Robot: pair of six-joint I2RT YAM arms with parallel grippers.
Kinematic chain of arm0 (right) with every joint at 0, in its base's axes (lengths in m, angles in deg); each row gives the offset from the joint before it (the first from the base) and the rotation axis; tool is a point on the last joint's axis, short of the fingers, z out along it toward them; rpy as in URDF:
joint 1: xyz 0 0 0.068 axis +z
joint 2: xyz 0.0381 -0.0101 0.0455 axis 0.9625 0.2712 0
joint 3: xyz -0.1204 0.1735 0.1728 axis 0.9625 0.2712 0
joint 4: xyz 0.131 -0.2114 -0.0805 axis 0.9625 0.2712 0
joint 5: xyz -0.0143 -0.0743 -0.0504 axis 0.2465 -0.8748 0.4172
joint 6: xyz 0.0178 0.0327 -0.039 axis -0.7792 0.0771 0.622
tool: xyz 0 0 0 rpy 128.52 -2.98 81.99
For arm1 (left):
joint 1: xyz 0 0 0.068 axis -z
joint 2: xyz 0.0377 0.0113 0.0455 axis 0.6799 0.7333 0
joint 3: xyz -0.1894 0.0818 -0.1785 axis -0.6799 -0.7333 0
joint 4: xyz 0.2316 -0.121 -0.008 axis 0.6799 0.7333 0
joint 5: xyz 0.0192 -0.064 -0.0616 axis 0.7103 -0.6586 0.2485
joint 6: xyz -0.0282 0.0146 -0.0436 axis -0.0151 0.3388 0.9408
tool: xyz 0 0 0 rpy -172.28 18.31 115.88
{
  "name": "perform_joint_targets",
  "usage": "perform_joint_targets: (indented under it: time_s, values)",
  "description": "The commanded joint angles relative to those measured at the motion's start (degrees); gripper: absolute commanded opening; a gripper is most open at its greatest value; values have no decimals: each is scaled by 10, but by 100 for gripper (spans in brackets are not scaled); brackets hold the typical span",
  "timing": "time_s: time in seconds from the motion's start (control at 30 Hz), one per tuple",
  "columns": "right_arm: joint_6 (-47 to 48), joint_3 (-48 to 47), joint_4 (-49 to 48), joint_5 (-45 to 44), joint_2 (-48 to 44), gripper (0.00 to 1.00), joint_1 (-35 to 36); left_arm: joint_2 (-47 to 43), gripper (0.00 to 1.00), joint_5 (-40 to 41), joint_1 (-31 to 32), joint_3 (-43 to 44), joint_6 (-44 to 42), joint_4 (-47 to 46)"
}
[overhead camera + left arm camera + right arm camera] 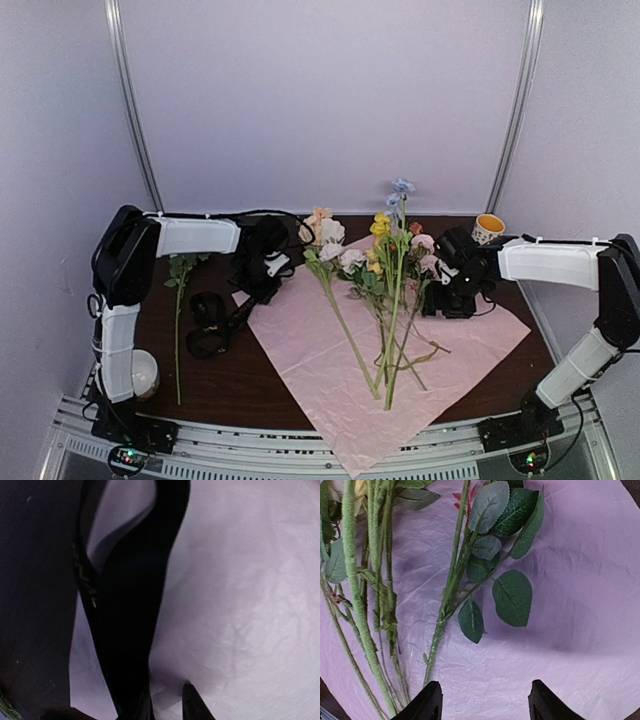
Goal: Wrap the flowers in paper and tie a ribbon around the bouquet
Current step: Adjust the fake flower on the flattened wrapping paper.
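The paper lies flat as a pink diamond in the middle of the table. Several flowers rest on it, blooms toward the back. The black ribbon sits looped on the dark table left of the paper. My left gripper is at the paper's left corner. In the left wrist view its tips press on the lilac paper with a narrow gap, beside a black ribbon band. My right gripper stands open over the paper, right of the stems, holding nothing.
One more flower lies alone on the table at the far left. A yellow-rimmed cup stands at the back right. A white round object sits by the left arm's base. The paper's near corner hangs over the table's front edge.
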Motion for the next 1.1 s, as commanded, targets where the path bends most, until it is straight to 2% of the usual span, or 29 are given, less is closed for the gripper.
perform_joint_targets:
  time_s: [0.0,0.13,0.3,0.37,0.47,0.57,0.67,0.73,0.8,0.87,0.97,1.07]
  values:
    - [20,-12,6,-32,35,60,-14,-14,26,28,-55,-31,68,-30]
    - [13,7,0,-55,40,59,-24,-46,26,25,-95,-85,115,-61]
    - [2,29,-11,-68,32,57,-25,-85,24,50,-144,-118,149,-56]
    - [-2,20,-7,-75,36,56,-25,-126,26,60,-141,-128,144,-68]
    - [-18,3,-4,-97,46,53,-25,-187,36,68,-115,-135,135,-85]
    - [-34,-20,0,-117,58,50,-25,-202,41,46,-84,-112,127,-74]
    - [-44,-45,1,-116,85,45,-24,-164,47,-24,-52,-95,106,-101]
    - [-48,-68,7,-119,114,38,-25,-111,45,-69,-37,-47,90,-100]
    - [-54,-94,18,-123,142,33,-24,-60,41,-81,-25,13,71,-70]
    - [-65,-110,20,-120,158,32,-24,-34,40,-86,-20,40,70,-63]
    - [-78,-119,9,-104,177,31,-23,-24,40,-127,-12,32,68,-116]
    - [-84,-136,20,-97,196,30,-15,20,40,-125,1,93,64,-96]
